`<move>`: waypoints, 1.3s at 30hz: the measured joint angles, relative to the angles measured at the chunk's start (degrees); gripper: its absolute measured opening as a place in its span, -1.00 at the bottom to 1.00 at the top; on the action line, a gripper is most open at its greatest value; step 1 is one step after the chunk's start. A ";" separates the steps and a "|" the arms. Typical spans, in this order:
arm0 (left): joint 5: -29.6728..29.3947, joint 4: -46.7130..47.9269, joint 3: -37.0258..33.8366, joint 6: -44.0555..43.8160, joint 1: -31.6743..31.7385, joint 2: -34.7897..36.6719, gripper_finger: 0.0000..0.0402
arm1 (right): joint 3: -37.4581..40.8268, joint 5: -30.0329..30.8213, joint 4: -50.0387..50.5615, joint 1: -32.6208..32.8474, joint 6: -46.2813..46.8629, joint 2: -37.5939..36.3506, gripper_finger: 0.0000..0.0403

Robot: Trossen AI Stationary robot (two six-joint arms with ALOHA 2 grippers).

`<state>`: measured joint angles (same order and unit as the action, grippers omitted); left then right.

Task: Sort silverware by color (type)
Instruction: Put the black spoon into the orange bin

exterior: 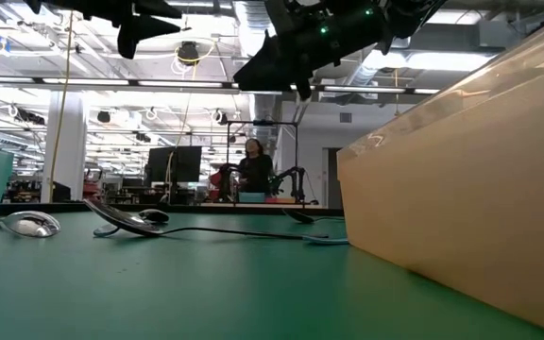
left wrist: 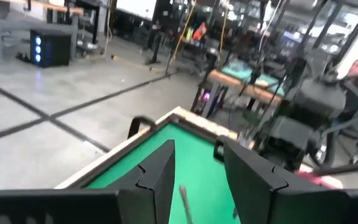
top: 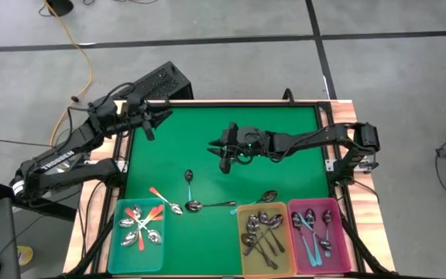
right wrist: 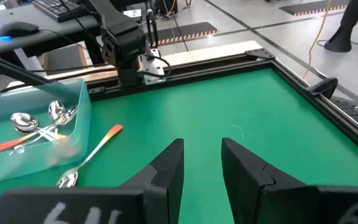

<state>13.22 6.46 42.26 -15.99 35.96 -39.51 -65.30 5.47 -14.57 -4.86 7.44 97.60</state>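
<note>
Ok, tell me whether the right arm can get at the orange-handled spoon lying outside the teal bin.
Probably yes: the right gripper hangs open over bare mat, and the orange-handled spoon lies uncovered beside the teal bin.

Your green table [top: 285, 139], with bins and loose spoons along its near edge.

You have a teal bin [top: 116, 256], a yellow bin [top: 243, 263] and a pink bin [top: 342, 246] in a row, and four spoons lying on the mat itself: orange-handled [top: 165, 199], blue-handled [top: 189, 180], dark-handled [top: 207, 205], and one [top: 265, 197] touching the yellow bin.
</note>
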 joint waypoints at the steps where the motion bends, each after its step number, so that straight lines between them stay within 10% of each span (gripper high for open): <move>1: -0.01 0.75 0.00 0.32 -0.01 0.00 -0.40 | 0.00 0.08 0.03 0.00 0.00 0.02 -0.40; 39: 0.76 -1.80 0.00 0.76 -0.04 2.17 -0.40 | -0.02 0.49 -0.96 1.84 1.43 1.03 -0.40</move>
<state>13.99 4.66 42.26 -15.23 35.92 -37.33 -65.32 5.96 -15.53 -3.03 8.87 98.63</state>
